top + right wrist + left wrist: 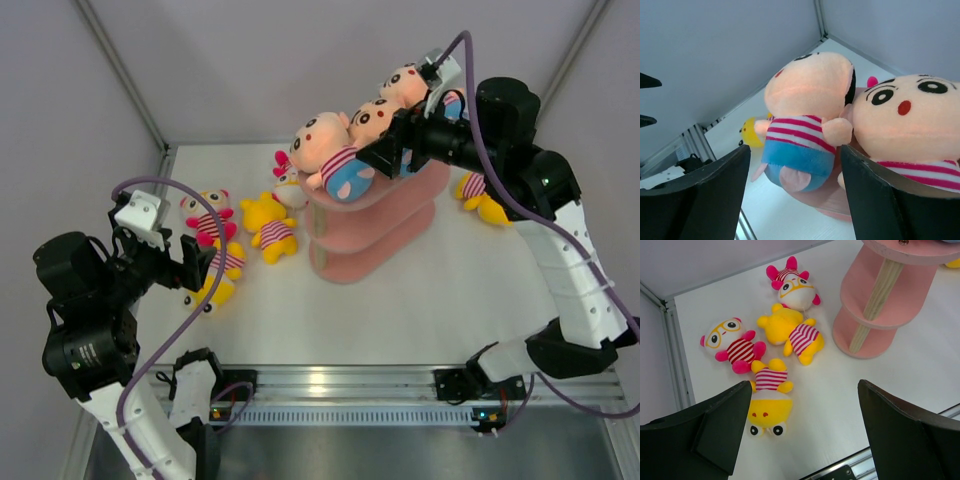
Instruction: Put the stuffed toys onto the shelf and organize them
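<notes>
Hovering over the near left of the table (420,300), my left pincer (805,390) stands wide with nothing between its fingers. Just beyond it a yellow doll (770,400) lies on its back, head toward me. Touching it is a pink-limbed doll (730,345) in glasses, then a yellow bear doll (792,332) and, farthest of the four, a pink-eared doll (792,282).

All are light, squashy plush that I judge will give under the fingers and not break. The big round heads could squirt out, though, and the limbs look too floppy to carry by. I would close across the striped middle of the body, where it is narrowest.

To their right stands the pink shelf (880,315). On its top board sits a blue-shorts doll (805,115). My right pincer (795,150) is spread wide just beside it and, as far as I can tell, is not gripping it. A second peach doll (905,115) leans against that one, and a third peach doll (405,85) sits farther along. Beyond the shelf lies one more yellow toy (480,195).
</notes>
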Available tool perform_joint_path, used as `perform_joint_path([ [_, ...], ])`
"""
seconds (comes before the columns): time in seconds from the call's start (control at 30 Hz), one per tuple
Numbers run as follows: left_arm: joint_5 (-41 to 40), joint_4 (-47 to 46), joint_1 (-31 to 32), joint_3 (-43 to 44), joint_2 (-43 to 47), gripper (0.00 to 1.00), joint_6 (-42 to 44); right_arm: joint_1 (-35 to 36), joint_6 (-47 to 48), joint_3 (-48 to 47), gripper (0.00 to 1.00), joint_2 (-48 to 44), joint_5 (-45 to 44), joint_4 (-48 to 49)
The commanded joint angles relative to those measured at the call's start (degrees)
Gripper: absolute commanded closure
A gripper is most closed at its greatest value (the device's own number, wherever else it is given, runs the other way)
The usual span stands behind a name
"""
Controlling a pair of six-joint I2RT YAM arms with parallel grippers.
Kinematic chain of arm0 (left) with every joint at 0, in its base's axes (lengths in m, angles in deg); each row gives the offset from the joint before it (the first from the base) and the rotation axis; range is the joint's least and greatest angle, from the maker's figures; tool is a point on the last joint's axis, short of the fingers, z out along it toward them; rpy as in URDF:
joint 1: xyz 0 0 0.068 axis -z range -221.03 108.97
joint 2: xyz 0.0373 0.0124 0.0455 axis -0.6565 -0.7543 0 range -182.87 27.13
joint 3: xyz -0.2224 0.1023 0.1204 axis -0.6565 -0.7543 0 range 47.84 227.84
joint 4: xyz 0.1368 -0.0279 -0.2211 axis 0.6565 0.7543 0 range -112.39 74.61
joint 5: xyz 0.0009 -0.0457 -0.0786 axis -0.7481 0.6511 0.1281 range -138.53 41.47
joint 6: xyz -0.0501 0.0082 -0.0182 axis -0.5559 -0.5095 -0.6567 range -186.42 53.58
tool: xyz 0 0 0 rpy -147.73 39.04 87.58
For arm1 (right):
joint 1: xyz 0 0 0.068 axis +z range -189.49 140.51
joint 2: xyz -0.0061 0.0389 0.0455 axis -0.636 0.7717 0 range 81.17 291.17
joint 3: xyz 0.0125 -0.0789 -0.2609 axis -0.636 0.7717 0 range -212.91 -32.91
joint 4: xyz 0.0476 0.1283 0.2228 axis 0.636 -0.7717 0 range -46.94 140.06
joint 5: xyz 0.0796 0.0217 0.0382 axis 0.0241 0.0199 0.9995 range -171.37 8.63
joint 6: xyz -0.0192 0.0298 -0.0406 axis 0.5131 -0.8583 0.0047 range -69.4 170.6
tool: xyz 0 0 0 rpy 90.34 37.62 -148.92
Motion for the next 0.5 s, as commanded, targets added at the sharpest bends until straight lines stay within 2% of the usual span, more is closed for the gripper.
perform_joint_path([
  [0.0,1.3,-1.9,-0.1,-0.4,-0.1,0.07,0.3,-0.1,3.0,-1.8,0.27,-3.1,-1.1,3.4],
  [0.07,1.3,-1.8,-0.1,-0.6,-0.1,0.07,0.2,0.7,4.6,-0.4,0.27,-3.9,-4.1,3.6],
  [0.17,1.1,-1.9,-0.2,-0.9,-0.2,0.07,0.2,6.9,9.6,4.1,0.27,-6.4,-15.4,5.4],
  [0.23,1.2,-1.9,-0.1,-1.1,-0.4,0.07,0.0,15.3,16.2,7.5,0.27,-7.6,-21.6,6.9],
  [0.3,1.2,-1.8,-0.2,-1.3,-0.4,0.07,0.0,22.5,18.4,9.5,0.27,-8.1,-30.4,8.0],
  [0.37,1.1,-1.9,-0.1,-1.7,-0.4,0.07,-0.1,25.4,20.4,11.3,0.27,-8.0,-37.5,9.7],
  [0.47,1.0,-1.8,-0.1,-1.8,-0.4,0.07,-0.1,27.8,22.8,11.4,0.26,-5.9,-43.2,9.6],
])
